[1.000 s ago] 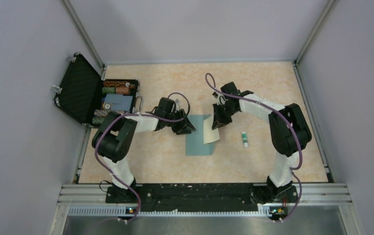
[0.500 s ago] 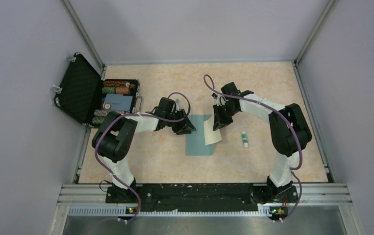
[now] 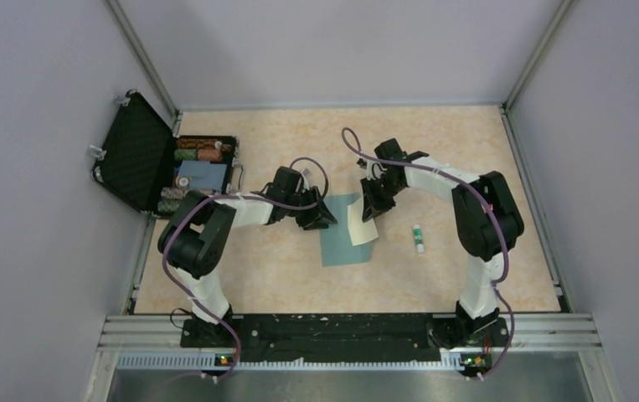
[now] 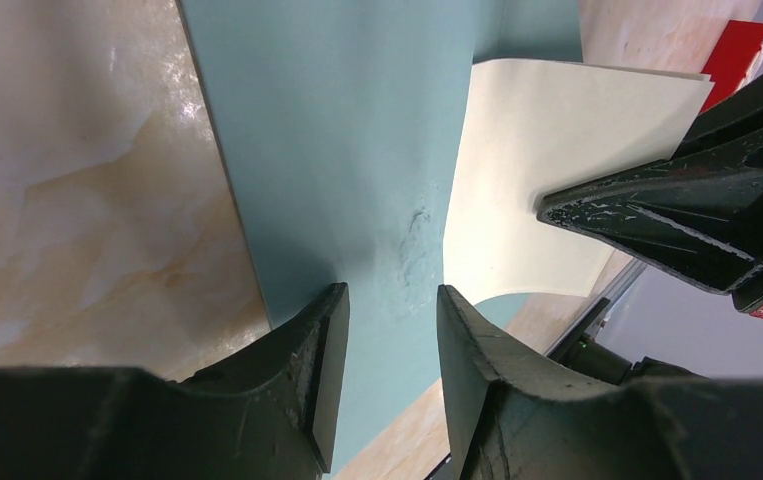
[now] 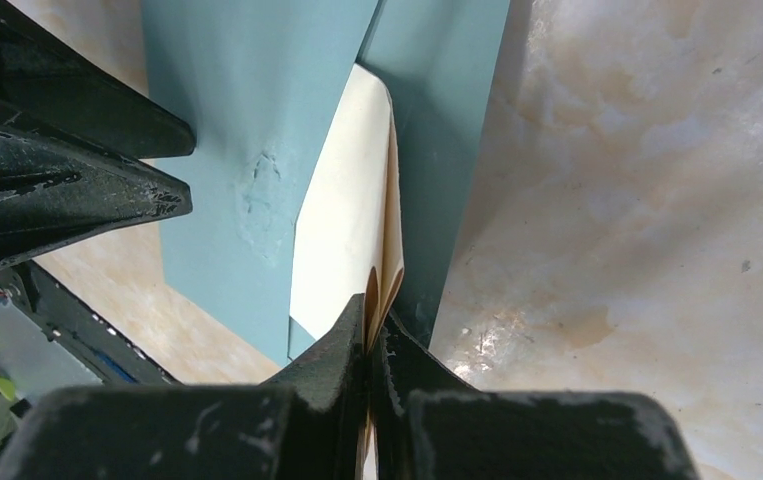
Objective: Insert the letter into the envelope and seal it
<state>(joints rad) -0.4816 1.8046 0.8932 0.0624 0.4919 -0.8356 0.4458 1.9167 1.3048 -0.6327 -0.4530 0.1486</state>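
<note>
I clamped the letter (image 5: 342, 220) in my right gripper (image 5: 369, 330) (edge tucked under the envelope (image 5: 227, 110)), my left gripper (image 4: 392, 310) on it, fingers slightly apart.

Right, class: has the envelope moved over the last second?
Yes, slightly. The near end of the envelope has swung right, toward the glue stick.

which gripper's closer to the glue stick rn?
Right. The right gripper, pinching the letter, sits just left of the glue stick; the left gripper is farther left, across the envelope.
</note>
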